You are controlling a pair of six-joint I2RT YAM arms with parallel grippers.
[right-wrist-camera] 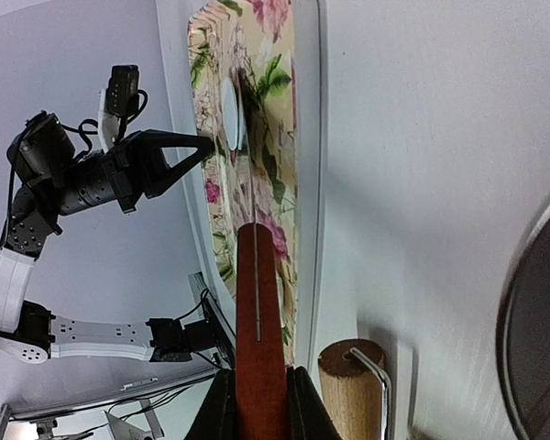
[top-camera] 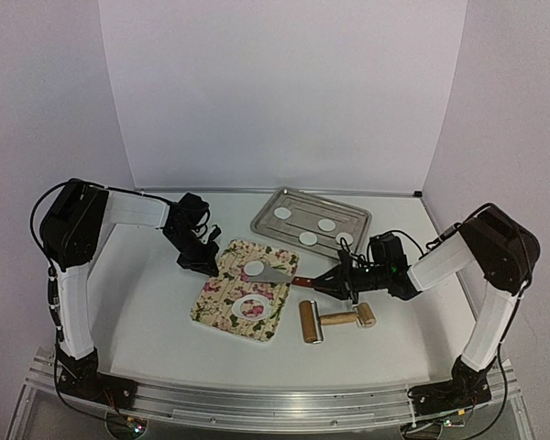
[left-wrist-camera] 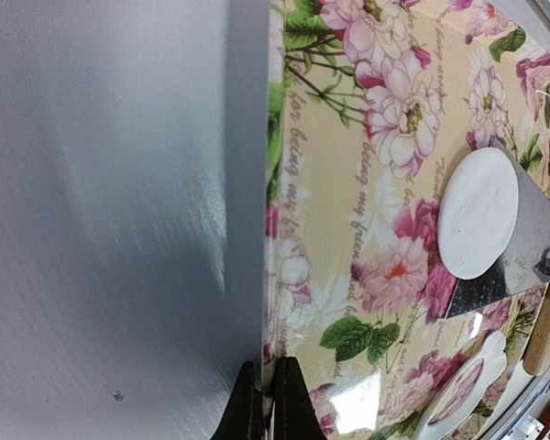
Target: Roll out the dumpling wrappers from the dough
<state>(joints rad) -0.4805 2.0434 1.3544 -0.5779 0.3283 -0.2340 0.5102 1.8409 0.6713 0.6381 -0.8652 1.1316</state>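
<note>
— Overhead?
— Your right pincer point(top-camera: 323, 282) clamps the spatula point(top-camera: 277, 275) by its handle. The wrapper point(top-camera: 254, 268) lies on the blade ahead, with white walls point(top-camera: 284, 92) behind.
— Left wrist?
— Your left pincer point(left-wrist-camera: 267, 408) is shut at the edge of the floral board point(left-wrist-camera: 348, 229), and the wrapper is ahead.
— Right wrist?
— Wrapper past the handle, white table point(right-wrist-camera: 422, 137) around.

The white table point(top-camera: 156, 312) bears a floral board point(top-camera: 216, 295), a metal tray point(top-camera: 302, 217) and a wooden roller point(top-camera: 337, 319).

Left arm point(top-camera: 137, 211) extended inward, jaws shut; right arm point(top-camera: 440, 264) low, jaws gripping spatula point(top-camera: 277, 275).
</note>
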